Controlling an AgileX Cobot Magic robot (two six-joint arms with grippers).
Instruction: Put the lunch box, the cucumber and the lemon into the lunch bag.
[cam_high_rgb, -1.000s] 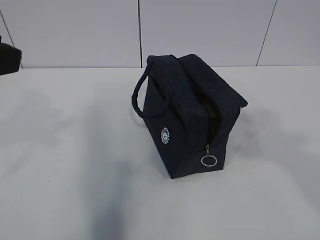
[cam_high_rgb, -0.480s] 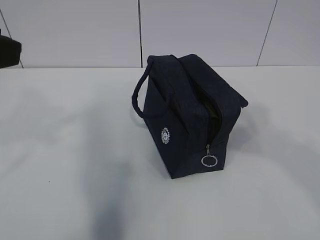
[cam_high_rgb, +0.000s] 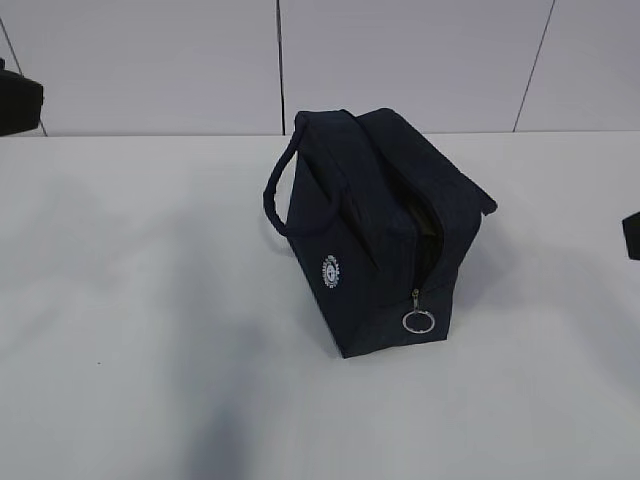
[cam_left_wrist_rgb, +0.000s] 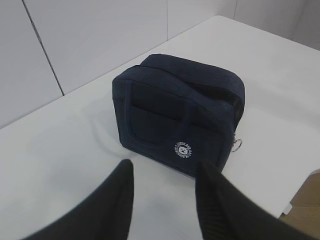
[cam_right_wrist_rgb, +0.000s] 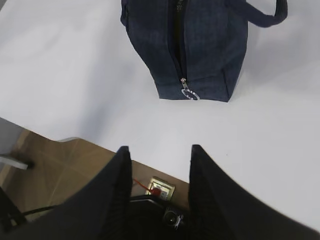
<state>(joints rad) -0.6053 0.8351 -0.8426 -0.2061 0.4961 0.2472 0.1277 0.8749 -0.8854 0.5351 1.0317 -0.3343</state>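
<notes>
The dark navy lunch bag stands upright in the middle of the white table, a handle loop hanging down its logo side. Its zipper is partly open along the top, and the silver ring pull hangs at the near end. The bag also shows in the left wrist view and the right wrist view. My left gripper is open and empty, a short way back from the logo side. My right gripper is open and empty, out past the table edge on the zipper end. The lunch box, the cucumber and the lemon are out of view.
The table's edge runs just in front of my right gripper, with wood floor and a floor socket below. A dark arm part sits at the far left edge and another at the right edge. White wall panels stand behind.
A dark arm part has come into the exterior view at the right edge. The dark part at the left edge has shifted slightly up. The bag has not moved.
</notes>
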